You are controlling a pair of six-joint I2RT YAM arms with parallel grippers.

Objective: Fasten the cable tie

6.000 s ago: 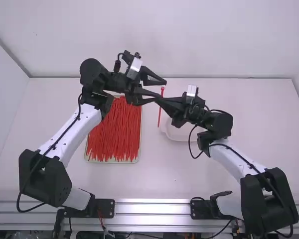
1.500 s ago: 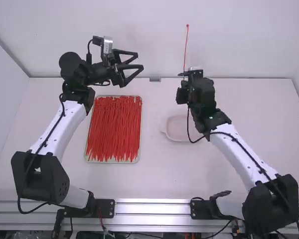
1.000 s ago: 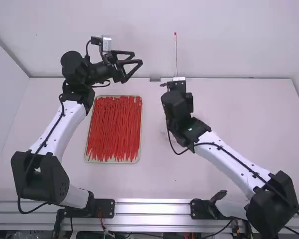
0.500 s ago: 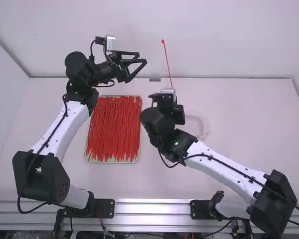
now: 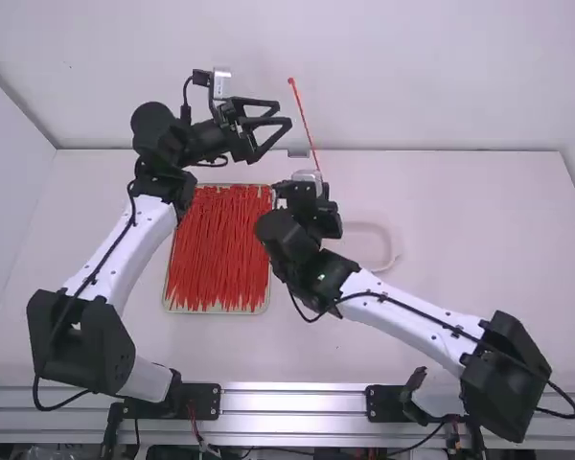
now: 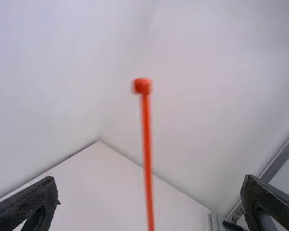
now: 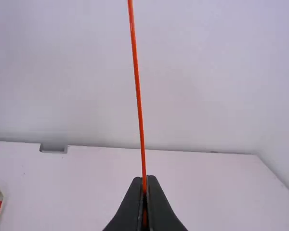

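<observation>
— Where is the cable tie right now?
— I see it in the air past the tray's far right corner. It stands tilted, with its head on top. My right jaws are pressed together on its lower end.
— And your left jaws?
— Spread wide and holding nothing. They are raised over the tray's far edge, just beside the tie's upper part and apart from it.
— What lies on the worktop?
— 1 tray of red ties and 1 clear dish to the tray's right.
</observation>
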